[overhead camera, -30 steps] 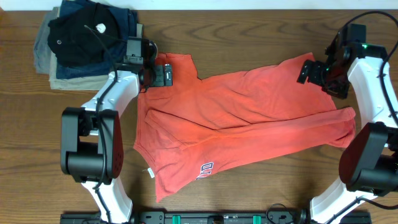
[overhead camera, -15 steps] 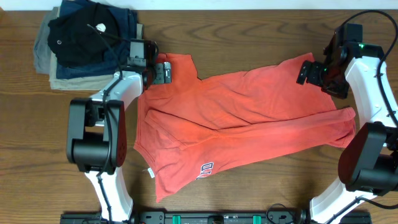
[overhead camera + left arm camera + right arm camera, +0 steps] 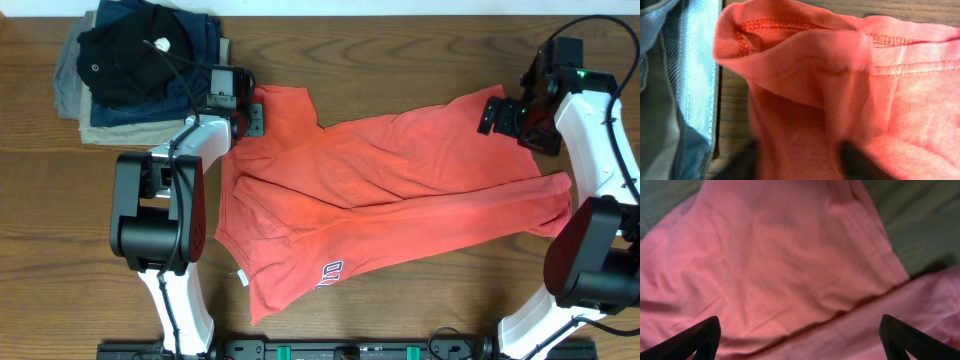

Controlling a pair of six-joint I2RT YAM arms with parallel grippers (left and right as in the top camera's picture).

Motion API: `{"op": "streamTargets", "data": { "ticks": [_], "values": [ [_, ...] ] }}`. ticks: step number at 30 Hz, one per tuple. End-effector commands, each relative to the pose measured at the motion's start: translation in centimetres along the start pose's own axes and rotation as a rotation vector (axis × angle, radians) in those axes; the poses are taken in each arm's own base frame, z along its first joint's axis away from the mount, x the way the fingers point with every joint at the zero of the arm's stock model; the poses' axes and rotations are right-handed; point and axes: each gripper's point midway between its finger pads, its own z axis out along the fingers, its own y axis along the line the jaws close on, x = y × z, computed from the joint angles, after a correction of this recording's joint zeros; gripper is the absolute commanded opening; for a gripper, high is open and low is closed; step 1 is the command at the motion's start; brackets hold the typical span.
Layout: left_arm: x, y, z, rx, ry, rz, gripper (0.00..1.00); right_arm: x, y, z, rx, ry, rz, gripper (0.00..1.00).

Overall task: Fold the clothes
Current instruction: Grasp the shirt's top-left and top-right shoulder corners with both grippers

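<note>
The clothes, a coral-red T-shirt [image 3: 390, 190], lie spread and wrinkled across the table, with white lettering [image 3: 331, 272] near the front hem. My left gripper [image 3: 256, 118] is at the shirt's far-left corner. In the left wrist view its dark, blurred fingers [image 3: 860, 160] straddle a raised fold of the red cloth [image 3: 840, 75], with my left gripper [image 3: 802, 160] part open around it. My right gripper [image 3: 508, 116] hovers over the shirt's far-right edge. In the right wrist view it [image 3: 800, 335] stands open above flat fabric [image 3: 780, 255], with nothing between its fingers.
A pile of folded dark, navy and khaki garments [image 3: 130, 70] sits at the far left corner, close beside my left gripper; its denim edge [image 3: 685, 75] shows in the left wrist view. Bare wooden table [image 3: 60, 250] lies left of and in front of the shirt.
My left gripper's jaws have closed in on the shirt's corner, bunching the cloth between them. The right arm has barely moved and stays open.
</note>
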Motion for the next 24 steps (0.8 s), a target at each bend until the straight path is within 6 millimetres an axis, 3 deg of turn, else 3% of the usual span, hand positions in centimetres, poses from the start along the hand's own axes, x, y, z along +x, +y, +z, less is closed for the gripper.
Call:
{"op": "streamTargets", "data": {
  "ticks": [1,3,5,8,11,21,24],
  "values": [
    [1.5,0.1,1.2,0.002,0.049,-0.002,0.19,-1.6,-1.9,-0.2,0.071,-0.051,-0.012,0.99],
    [1.6,0.1,1.2,0.002,0.056,-0.002,0.09,-2.8,-3.1,-0.3,0.092,-0.098,0.011,0.99],
    [1.7,0.1,1.1,0.001,0.059,-0.002,0.09,-4.1,-3.7,-0.5,0.072,-0.143,0.005,0.99],
    [2.1,0.1,1.1,0.000,0.073,-0.002,0.09,-6.2,-3.0,-0.4,-0.038,-0.212,-0.064,0.99],
    [2.4,0.1,1.1,-0.001,0.086,-0.001,0.09,-7.8,-3.0,0.2,-0.079,-0.259,-0.074,0.93],
    [3.2,0.2,1.1,-0.005,0.113,-0.001,0.09,-9.5,-3.0,8.1,-0.078,-0.222,-0.221,0.90],
    [3.3,0.3,1.1,-0.005,0.118,-0.001,0.09,-10.6,-2.0,9.6,-0.093,-0.266,-0.246,0.89]
  ]
}}
